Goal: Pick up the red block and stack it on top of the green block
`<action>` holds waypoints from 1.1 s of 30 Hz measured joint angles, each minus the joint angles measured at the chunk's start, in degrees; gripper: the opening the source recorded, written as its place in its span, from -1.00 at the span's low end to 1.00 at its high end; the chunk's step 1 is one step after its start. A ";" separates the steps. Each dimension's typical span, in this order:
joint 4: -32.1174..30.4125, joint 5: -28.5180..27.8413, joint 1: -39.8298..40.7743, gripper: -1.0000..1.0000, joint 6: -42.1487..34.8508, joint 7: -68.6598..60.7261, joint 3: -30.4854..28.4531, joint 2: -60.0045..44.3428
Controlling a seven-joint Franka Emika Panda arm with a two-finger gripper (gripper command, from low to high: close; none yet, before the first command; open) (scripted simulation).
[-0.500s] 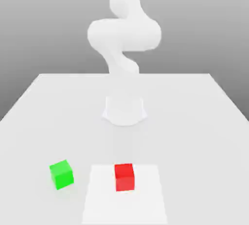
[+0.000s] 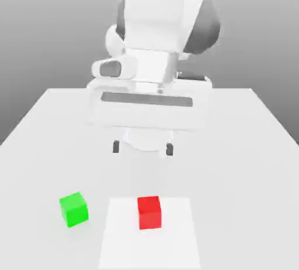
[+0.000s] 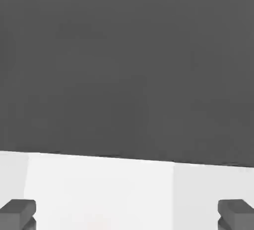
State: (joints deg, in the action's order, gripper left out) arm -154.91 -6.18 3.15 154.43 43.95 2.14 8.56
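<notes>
The white table [image 2: 245,146] fills the lower half of the exterior view, running from a far edge just above mid-frame down to the bottom border, with a plain grey backdrop behind it. The white arm [image 2: 157,24] takes up the upper centre of that view, its broad wrist and hand housing hanging above the table's middle. A brighter white rectangular patch [image 2: 175,239] lies flat on the table at the lower centre of the frame, reaching to the bottom edge. The gripper [image 2: 142,147] sits just below frame centre, raised over the table and well apart from both cubes; its two dark fingertips [image 2: 117,146] stand wide apart with nothing between them, and the hand view shows them the same way, one dark tip [image 3: 18,213] at each lower corner. The red block [image 2: 149,212] rests on the bright patch, in the lower centre of the exterior view, directly below the gripper in the frame. The green block [image 2: 73,209] sits on the bare table at the lower left, near the red block but not touching it, just off the patch's edge.
</notes>
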 joint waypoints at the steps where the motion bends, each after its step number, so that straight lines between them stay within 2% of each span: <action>1: -1.35 0.98 -0.22 0.00 1.38 -1.07 -0.18 -2.04; 5: -4.81 5.67 -0.87 0.00 6.83 -5.36 0.04 -9.44; 11: -3.72 4.98 -1.24 0.00 15.69 -4.93 -0.64 -19.92; 12: -3.54 4.73 -1.52 -1.00 17.08 -4.79 -0.98 -21.56; 19: -3.50 4.49 -1.48 -1.00 17.35 -4.57 -0.95 -21.88; 27: -5.29 6.12 -0.65 -1.00 6.65 -5.50 0.12 -9.40; 30: -5.14 5.87 -1.07 -1.00 4.82 0.64 -1.70 -7.76; 33: -4.72 5.50 3.24 -1.00 3.58 8.43 -4.23 -6.97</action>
State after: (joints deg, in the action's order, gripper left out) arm -159.63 -0.68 6.39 158.01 52.38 -2.09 1.59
